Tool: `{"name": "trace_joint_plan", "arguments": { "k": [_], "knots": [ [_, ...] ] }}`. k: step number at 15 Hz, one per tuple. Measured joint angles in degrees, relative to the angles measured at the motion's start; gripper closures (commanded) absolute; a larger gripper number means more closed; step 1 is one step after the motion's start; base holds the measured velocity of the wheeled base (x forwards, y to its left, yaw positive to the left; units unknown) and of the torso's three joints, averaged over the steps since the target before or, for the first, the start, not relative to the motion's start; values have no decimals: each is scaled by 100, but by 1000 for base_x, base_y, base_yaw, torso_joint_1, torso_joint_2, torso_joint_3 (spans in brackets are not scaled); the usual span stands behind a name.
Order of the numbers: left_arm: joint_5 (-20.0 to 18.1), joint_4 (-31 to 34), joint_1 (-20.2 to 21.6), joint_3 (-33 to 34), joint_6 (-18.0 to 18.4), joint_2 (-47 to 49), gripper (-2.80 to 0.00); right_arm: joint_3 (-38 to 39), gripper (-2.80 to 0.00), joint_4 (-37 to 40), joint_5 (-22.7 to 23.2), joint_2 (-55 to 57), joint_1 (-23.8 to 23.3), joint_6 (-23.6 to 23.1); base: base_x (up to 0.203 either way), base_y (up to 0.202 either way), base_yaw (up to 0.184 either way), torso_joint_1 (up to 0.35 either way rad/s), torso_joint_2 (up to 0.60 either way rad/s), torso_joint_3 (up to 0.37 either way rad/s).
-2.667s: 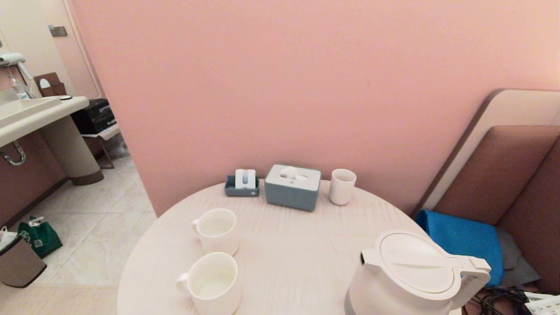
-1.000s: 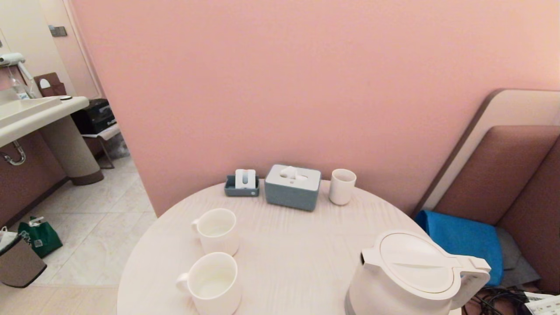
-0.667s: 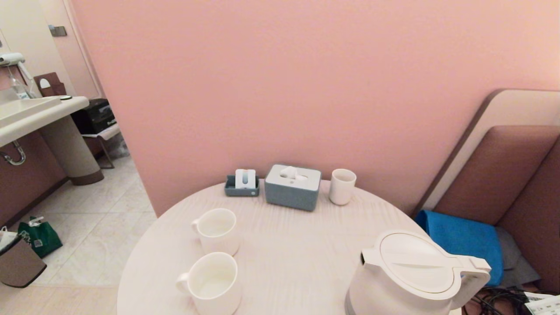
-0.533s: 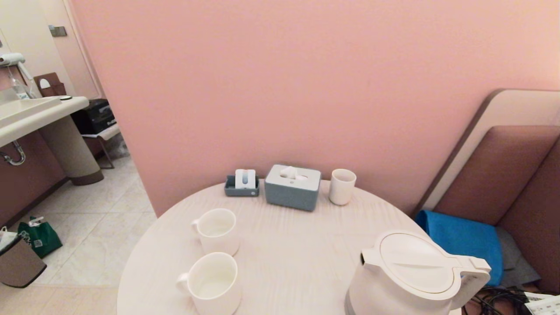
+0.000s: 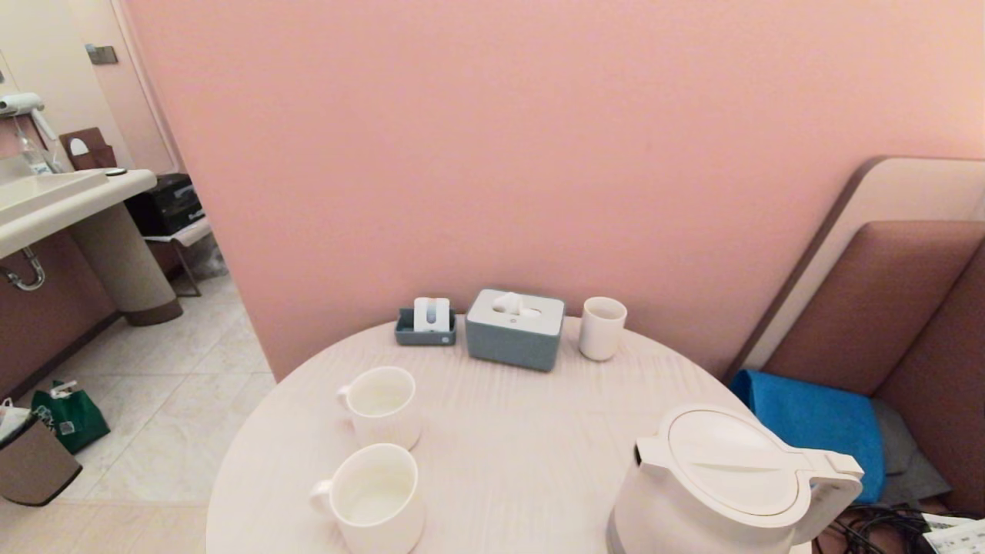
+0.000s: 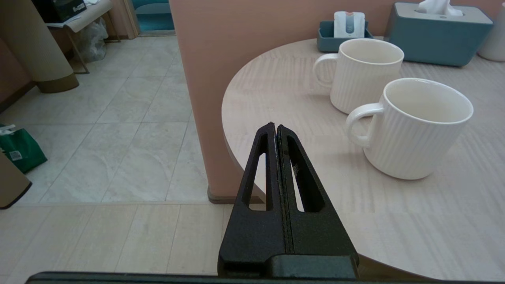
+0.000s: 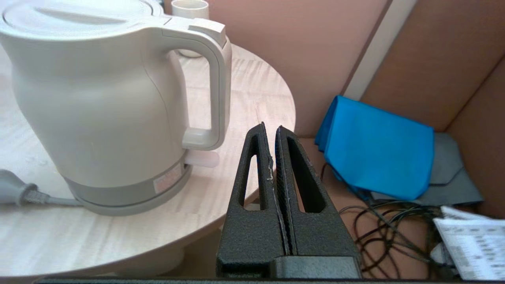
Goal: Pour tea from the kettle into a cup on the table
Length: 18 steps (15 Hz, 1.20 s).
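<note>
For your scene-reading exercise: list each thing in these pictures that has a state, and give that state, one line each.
kettle: upright on the table, lid shut, ungrasped
near cup: upright, empty
far cup: upright, empty
tumbler: upright
tissue box: tissue sticking out
left end effector: shut, holding nothing
right end effector: shut, holding nothing

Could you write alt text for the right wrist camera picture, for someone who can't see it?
A large white kettle stands on a pale round table, its handle turned toward the right gripper, whose black fingers are shut and apart from it. Beyond the table edge lie a blue cloth and dark cables.
</note>
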Motion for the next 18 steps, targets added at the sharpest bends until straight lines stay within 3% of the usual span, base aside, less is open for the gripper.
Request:
{"name": "trace_joint_plan", "arguments": {
  "k": [18],
  "knots": [
    [0, -1, 1, 0, 5, 0, 0, -11, 0, 1, -8, 0, 0, 190, 0, 0, 0, 0, 0, 0]
  ]
}}
